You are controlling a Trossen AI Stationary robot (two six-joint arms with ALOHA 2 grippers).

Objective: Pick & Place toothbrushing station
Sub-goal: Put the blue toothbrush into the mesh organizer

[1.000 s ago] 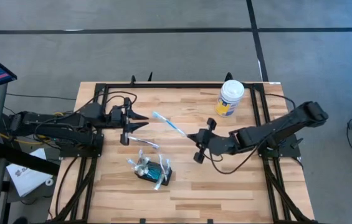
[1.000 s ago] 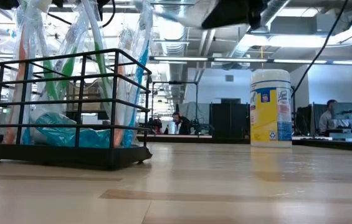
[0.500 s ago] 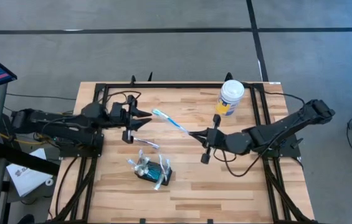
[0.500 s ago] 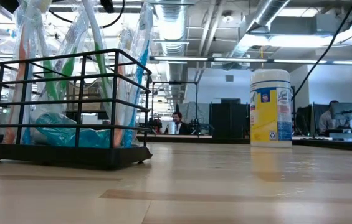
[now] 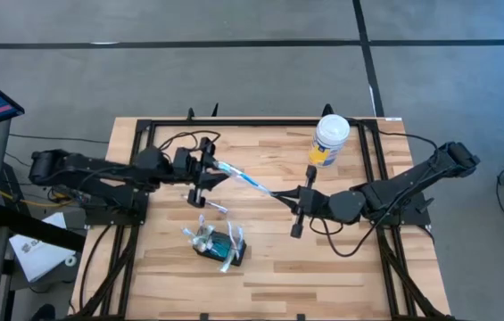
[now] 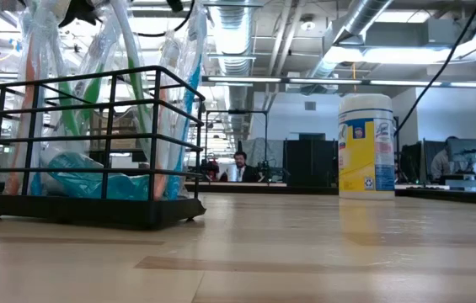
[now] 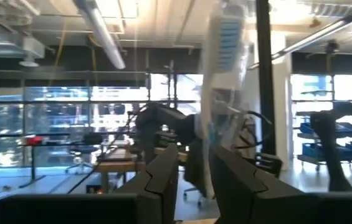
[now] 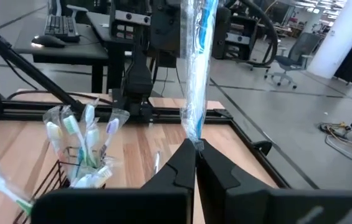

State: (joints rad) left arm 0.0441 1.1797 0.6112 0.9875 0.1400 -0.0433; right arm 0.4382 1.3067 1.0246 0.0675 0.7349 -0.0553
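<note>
While the right tool [image 5: 277, 193] clamps a wrapped toothbrush [image 5: 244, 177], the left tool [image 5: 218, 168] — fingers parted — straddles its head.

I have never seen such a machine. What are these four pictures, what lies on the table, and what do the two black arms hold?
These are two dark robot arms at a wooden table, each ending in a two-finger gripper.

One camera looks straight down from above. One sits at table height and looks across into the room. Two more sit on the arms' wrists and look past their fingers.

On the table stand a small black wire holder full of wrapped toothbrushes and a white-lidded round canister with a yellow label.

Between the arms, a blue-and-white toothbrush in clear wrapping is in the air. The right gripper is shut on its lower end. The left gripper is at the brush-head end, fingers on either side of the wrapping.
</note>
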